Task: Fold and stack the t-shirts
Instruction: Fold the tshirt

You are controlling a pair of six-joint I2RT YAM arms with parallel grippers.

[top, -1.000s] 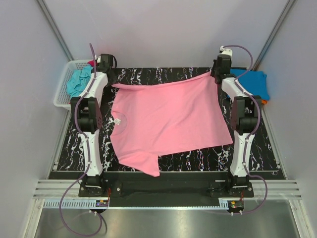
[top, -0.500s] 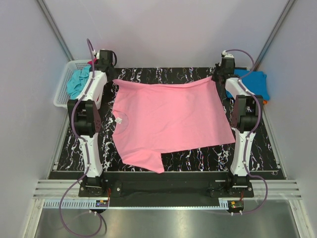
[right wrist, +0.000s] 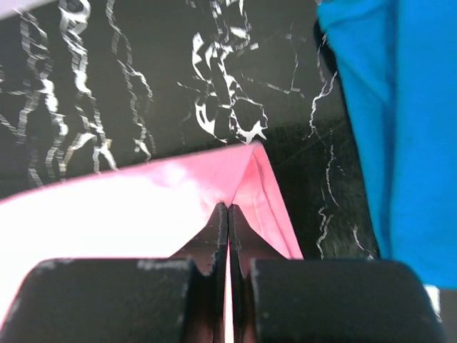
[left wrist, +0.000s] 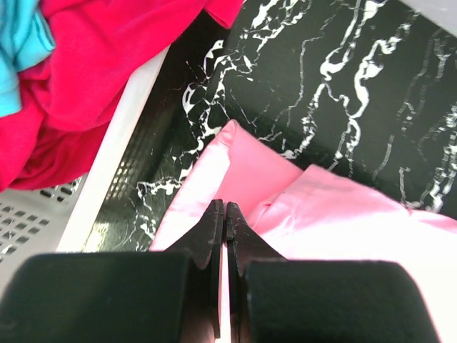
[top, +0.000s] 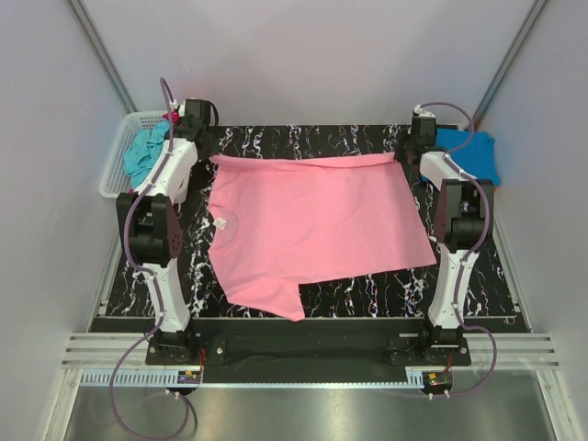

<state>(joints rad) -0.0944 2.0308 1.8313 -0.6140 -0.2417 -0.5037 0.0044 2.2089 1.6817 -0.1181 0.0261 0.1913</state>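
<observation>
Across the middle of the top view, the pink t-shirt (top: pixel 312 225) lies spread on the black marbled worktop (top: pixel 367 289), neck opening toward the left of frame and one sleeve pointing to the bottom edge. My left pincer (left wrist: pixel 225 214) is clenched on the garment's upper-left corner, with a fold of pink cloth nipped between the tips. My right pincer (right wrist: pixel 227 214) is likewise clenched on the upper-right corner, the fabric drawn up into a small peak at the jaws. Between the two grips the far edge runs nearly straight. I assess the garment as light, limp cotton with no stiffness of its own. It should drape and crease wherever unsupported, and it may drag on the worktop rather than slide freely. The soundest holds are corners, hems and seams, where the cloth is doubled, taken in pairs so that an edge stays taut. A thin single-layer pinch could slip out. On containers, the white slatted basket (top: pixel 108 179) at the upper left of the top view holds a teal tee (top: pixel 142 152) and a magenta tee (left wrist: pixel 93 64). Both are bunched and unfolded, the magenta one lapping over the rim. A blue tee (top: pixel 469 152) sits outside any container on the worktop at the upper right, near the pink corner but apart from it.
</observation>
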